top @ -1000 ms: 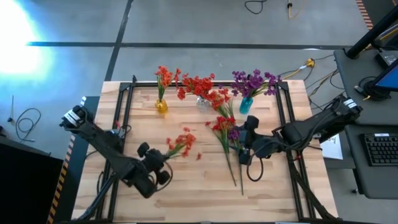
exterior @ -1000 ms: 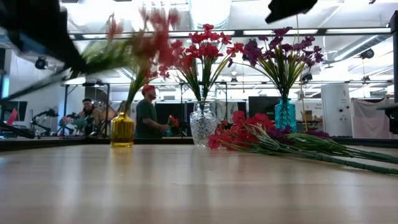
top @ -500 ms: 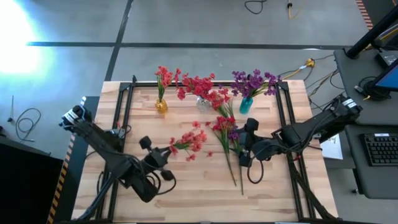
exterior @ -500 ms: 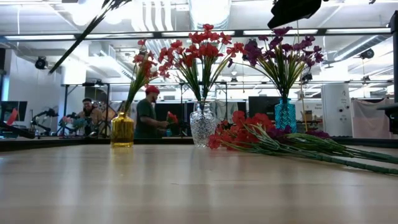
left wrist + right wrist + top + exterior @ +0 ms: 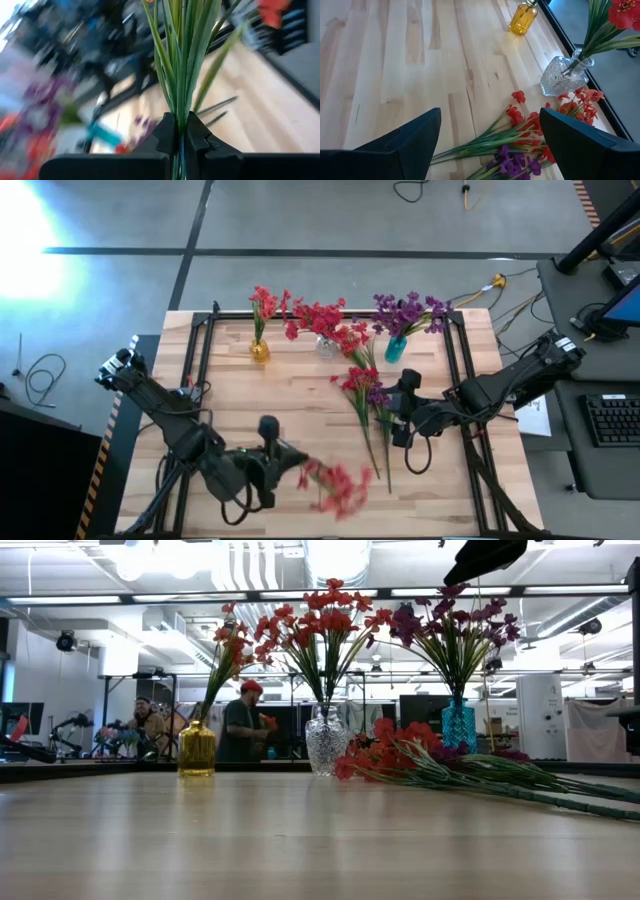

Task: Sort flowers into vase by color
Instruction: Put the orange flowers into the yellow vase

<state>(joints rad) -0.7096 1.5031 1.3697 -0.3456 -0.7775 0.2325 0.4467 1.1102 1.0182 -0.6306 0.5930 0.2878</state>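
Swinging toward the desk's (image 5: 300, 395) near edge since half a second ago, the left gripper (image 5: 179, 131) has carried its red sprig (image 5: 335, 487) from mid-desk down to the near side, where the blossoms show as a blur in the high view. Its jaws are clenched on the sprig's green stems, which rise straight up between the fingers (image 5: 165, 134) in the left wrist view.

Along the far edge stand three vases. The yellow vase (image 5: 259, 351) on the left holds orange-red blossoms, the clear vase (image 5: 326, 346) in the middle holds red ones, and the blue vase (image 5: 396, 349) on the right holds purple ones.

A loose pile of flowers (image 5: 362, 392), red with a little purple, lies flat on the desk in front of the clear and blue vases, stems pointing toward the near edge.

Just right of that pile hovers the right gripper (image 5: 398, 408), unmoved, its jaws released and spread wide with nothing between them. A person (image 5: 240, 726) stands in the room beyond the desk.
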